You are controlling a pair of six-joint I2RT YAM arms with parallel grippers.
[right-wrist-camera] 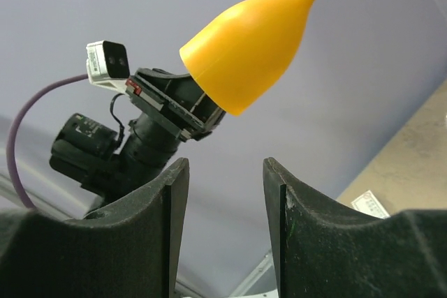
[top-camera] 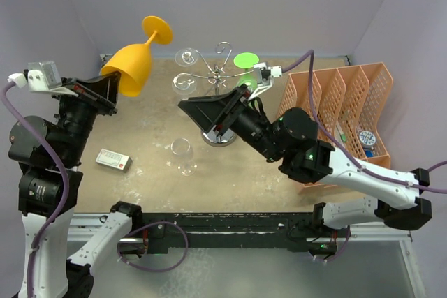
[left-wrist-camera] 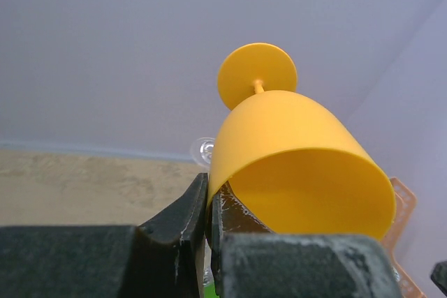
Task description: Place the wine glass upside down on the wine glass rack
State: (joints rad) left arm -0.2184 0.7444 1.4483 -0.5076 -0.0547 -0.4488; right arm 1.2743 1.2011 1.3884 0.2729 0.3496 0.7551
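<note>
L gripper point(left-wrist-camera: 209, 204) is pressed together on the rim of the orange wine glass point(top-camera: 134, 66), held high at far left. Foot is up, stem axis tilted toward the wine glass rack point(top-camera: 220, 75), well apart on its right. R gripper point(right-wrist-camera: 225, 167), 2 jaws spread and empty, is nearer to it.

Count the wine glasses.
4: orange glass in the left gripper, clear glass on the table, second clear glass and green glass on the rack; the right arm may hide more.

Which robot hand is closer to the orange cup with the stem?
The left. The left gripper pinches the orange wine glass by its rim. The right gripper is open and apart from it, pointing toward it from over by the wine glass rack.
</note>
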